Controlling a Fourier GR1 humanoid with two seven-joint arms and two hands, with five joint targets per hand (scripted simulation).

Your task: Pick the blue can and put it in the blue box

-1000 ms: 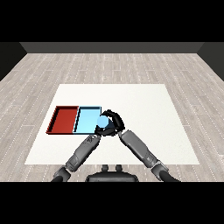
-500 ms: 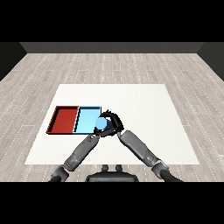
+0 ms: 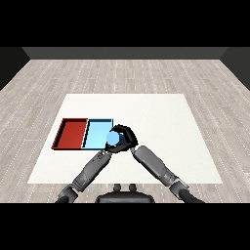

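White table (image 3: 161,117): right hand (image 3: 125,135) curled round blue can (image 3: 113,140) at blue tray (image 3: 96,132) edge.

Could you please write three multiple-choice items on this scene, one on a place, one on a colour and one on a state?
1. Where is the red tray?
A. left of the light blue tray
B. right of it
C. on top of it

2. What colour is the small round can?
A. green
B. blue
C. yellow

3. How is the black right hand?
A. flat on the white table
B. curled round the can
C. out of view

Answers: 1 A, the trays lie side by side; 2 B, its top shows blue; 3 B, fingers wrap it at the blue tray's right edge.
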